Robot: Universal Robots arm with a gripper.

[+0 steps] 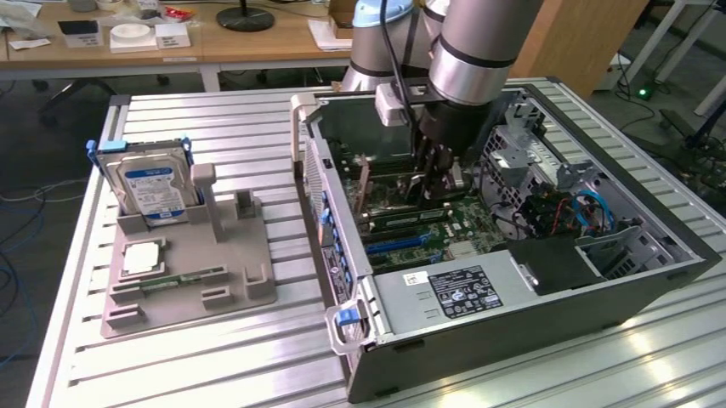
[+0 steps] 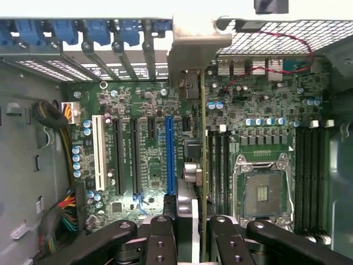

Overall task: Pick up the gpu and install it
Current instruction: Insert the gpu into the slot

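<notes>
My gripper (image 2: 193, 243) reaches down inside the open computer case (image 1: 635, 280) and is shut on the gpu (image 2: 202, 165). In the wrist view the gpu is a thin card seen edge-on between my two black fingers (image 2: 160, 243). Its pale metal bracket (image 2: 193, 49) is at the case's rear wall, beside the row of blue slot clips (image 2: 71, 33). The card stands over the motherboard (image 2: 143, 160), between the long blue slot (image 2: 169, 154) and the memory slots. In the exterior view my gripper (image 1: 437, 183) hangs over the board in the middle of the case.
On the exterior view's left, a grey fixture (image 1: 193, 272) holds an upright blue-labelled hard drive (image 1: 153, 191) and a small green memory stick (image 1: 182, 279). Inside the case are a power supply (image 1: 454, 293), an empty CPU socket (image 2: 263, 193), a drive cage and cable bundles (image 1: 567, 212).
</notes>
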